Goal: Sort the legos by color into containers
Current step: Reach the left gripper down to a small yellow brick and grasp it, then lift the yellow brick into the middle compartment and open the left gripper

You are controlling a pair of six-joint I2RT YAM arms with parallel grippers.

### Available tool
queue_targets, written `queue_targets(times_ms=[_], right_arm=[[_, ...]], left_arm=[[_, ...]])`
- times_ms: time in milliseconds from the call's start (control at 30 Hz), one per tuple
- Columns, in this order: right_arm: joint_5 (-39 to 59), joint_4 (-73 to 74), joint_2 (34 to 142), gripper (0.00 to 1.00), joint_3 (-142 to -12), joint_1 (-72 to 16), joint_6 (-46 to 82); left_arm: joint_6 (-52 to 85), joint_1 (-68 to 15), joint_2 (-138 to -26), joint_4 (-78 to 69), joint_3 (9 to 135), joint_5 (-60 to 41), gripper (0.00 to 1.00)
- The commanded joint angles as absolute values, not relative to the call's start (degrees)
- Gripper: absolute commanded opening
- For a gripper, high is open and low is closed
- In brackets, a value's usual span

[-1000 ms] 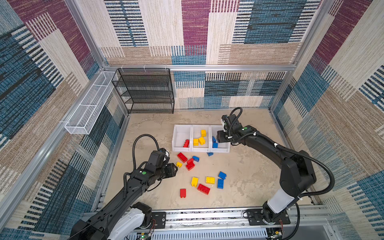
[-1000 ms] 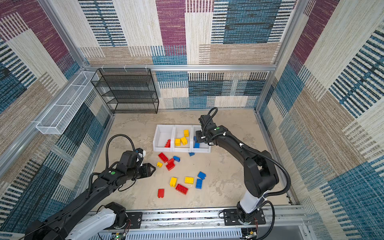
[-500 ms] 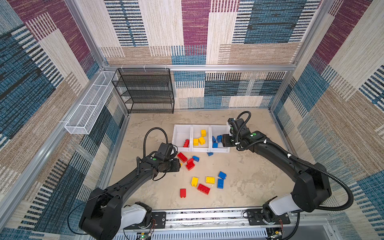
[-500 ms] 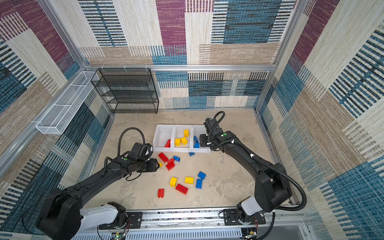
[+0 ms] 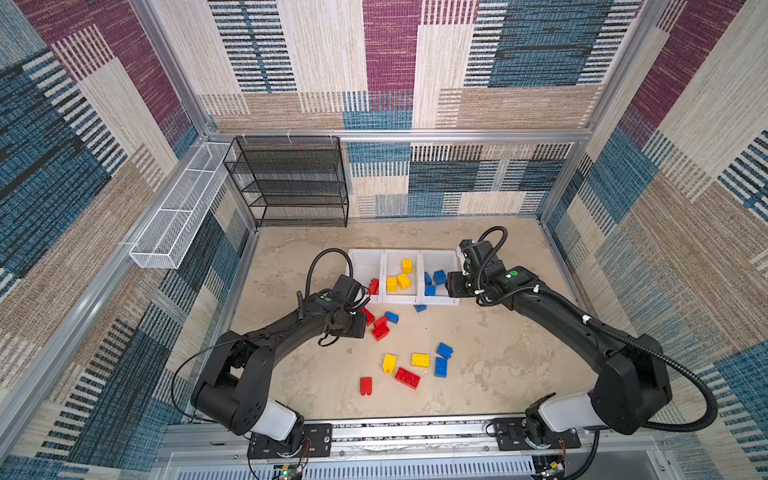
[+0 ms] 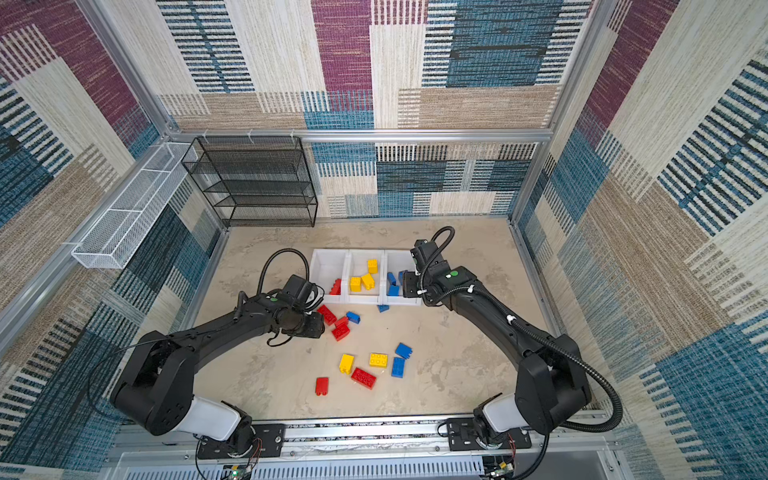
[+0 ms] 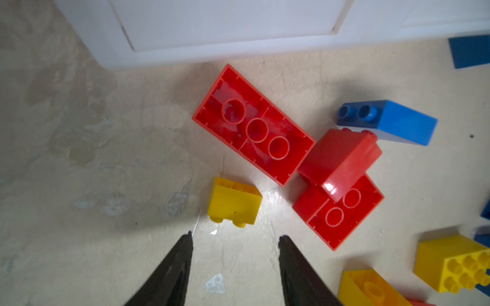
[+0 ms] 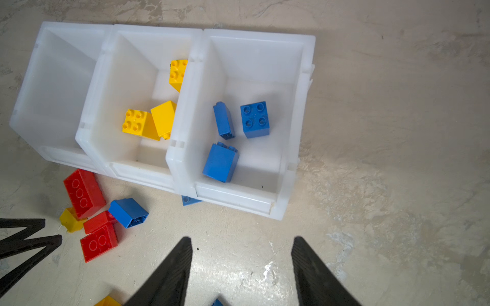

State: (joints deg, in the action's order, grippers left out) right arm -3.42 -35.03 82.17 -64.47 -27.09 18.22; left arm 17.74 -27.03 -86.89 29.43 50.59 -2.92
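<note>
While my left claw (image 7: 234, 238) hangs released and empty, a small yellow lego (image 7: 234, 202) sits just ahead; an upturned red lego (image 7: 253, 125) lies beyond, near the containers (image 7: 212, 26); bare tabletop (image 7: 79, 159) opens alongside; my right claw (image 8: 241, 239) gapes empty too, near the bin (image 8: 233, 197) holding blue legos (image 8: 254, 119).

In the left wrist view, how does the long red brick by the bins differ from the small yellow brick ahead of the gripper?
The red brick is oblong; the yellow brick is short and squarish. The red brick lies upside down, hollow side up; the yellow brick lies on its side, studs toward the left gripper. Both sit loose on the table, outside the bins, ungripped.
</note>
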Motion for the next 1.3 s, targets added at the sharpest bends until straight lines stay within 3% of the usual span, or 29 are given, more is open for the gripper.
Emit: queue_targets(times_ms=[0, 433, 1067, 1267], right_arm=[[-2.82, -34.21, 81.82, 0.63, -63.99, -27.17, 19.12], [-2.37, -33.38, 81.83, 0.62, -62.94, -27.24, 19.59], [-2.55, -34.05, 80.64, 0.60, -61.98, -27.16, 19.85], [-2.81, -34.45, 80.44, 0.59, -62.22, -27.21, 19.77]], left_arm=[[15.46, -27.32, -88.24, 31.34, 52.27, -0.31, 0.56], [14.72, -27.85, -92.51, 31.82, 54.47, -1.10, 0.53], [13.88, -28.70, -95.54, 32.10, 56.17, -0.44, 0.34], [14.55, -28.74, -92.84, 32.42, 56.25, -1.11, 0.33]])
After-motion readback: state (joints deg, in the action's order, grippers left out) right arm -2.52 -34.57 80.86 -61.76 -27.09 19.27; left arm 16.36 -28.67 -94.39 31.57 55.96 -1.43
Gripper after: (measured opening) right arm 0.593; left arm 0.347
